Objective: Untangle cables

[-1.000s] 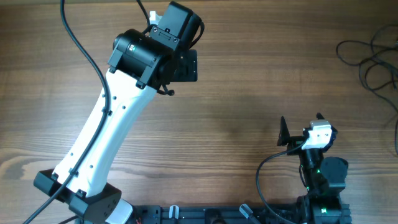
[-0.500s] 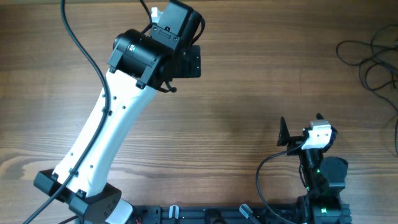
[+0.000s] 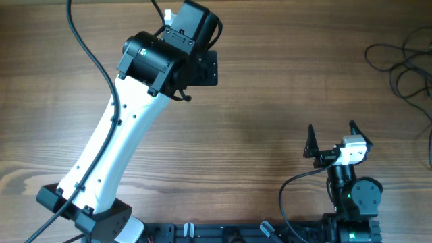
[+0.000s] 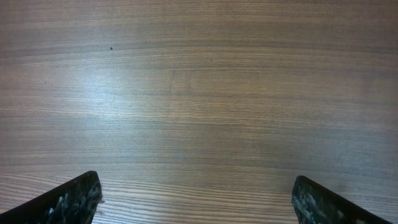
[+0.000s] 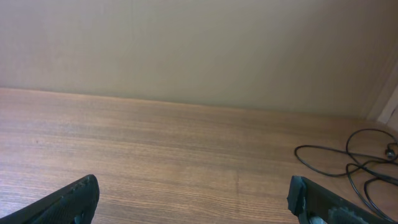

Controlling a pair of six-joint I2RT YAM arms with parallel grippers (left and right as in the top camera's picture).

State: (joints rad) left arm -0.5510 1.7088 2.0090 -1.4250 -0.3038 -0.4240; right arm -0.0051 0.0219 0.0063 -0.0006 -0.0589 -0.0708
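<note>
The cables [image 3: 399, 62] are thin black cords lying looped together at the table's far right. They also show at the right edge of the right wrist view [image 5: 349, 163]. My right gripper [image 3: 331, 137] is open and empty at the front right, well short of the cables. In its own view [image 5: 193, 200] the fingers stand wide apart over bare wood. My left gripper [image 3: 204, 67] is at the back middle, far left of the cables. In the left wrist view [image 4: 196, 200] it is open and empty, with only wood below it.
The wooden table [image 3: 270, 101] runs between the two grippers. The white left arm [image 3: 115, 148] slants from the front left to the back middle. A thick black arm wire [image 3: 88, 54] curves at the back left. A pale wall [image 5: 199, 50] stands beyond the table.
The right gripper has risen slightly and turned a little. The left gripper edged a little right a second ago, then held still. The cables have not moved.
</note>
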